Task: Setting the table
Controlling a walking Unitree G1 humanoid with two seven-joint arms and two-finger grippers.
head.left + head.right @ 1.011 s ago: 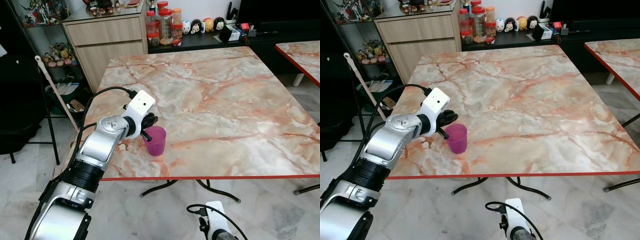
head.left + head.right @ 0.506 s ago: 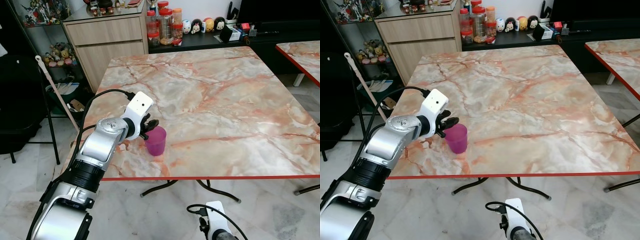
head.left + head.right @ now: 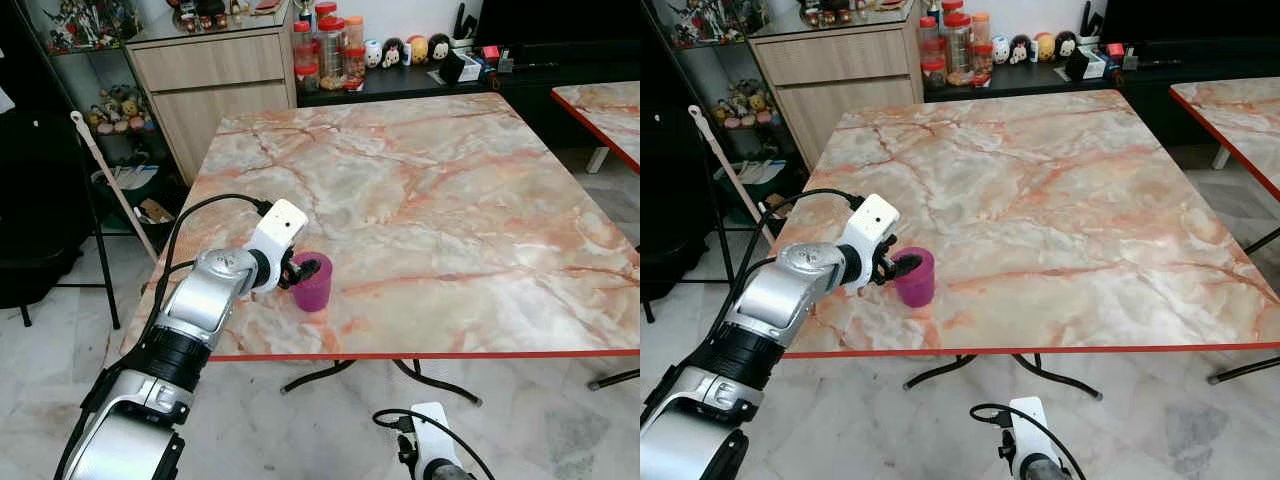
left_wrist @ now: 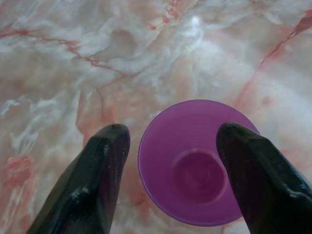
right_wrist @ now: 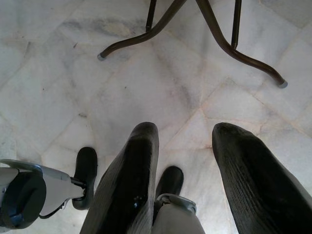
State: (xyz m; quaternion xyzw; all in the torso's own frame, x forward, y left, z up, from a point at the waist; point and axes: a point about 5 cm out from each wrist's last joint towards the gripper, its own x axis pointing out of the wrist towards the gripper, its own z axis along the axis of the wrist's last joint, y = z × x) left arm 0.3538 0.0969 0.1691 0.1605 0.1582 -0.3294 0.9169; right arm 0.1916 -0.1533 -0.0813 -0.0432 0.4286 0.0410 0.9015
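Note:
A purple plastic cup (image 3: 316,293) stands upright and empty on the marble table (image 3: 450,200), close to its red front edge on the left side. My left gripper (image 3: 304,269) is open and reaches in from the left, one black finger on each side of the cup (image 4: 195,165). In the left wrist view one finger (image 4: 97,170) stands a little off the rim and the other finger (image 4: 258,175) lies against it. My right gripper (image 5: 183,131) hangs open below the table's front edge, over the pale tiled floor.
A wooden cabinet (image 3: 210,85) and a dark counter with jars (image 3: 328,45) and figurines stand behind the table. A second marble table (image 3: 605,110) is at the right. A stick (image 3: 110,185) leans at the left. Table legs (image 5: 214,29) rest on the floor.
My left gripper has dropped and slid right from beside the cup, so its fingers now straddle the cup. The cup stays in place.

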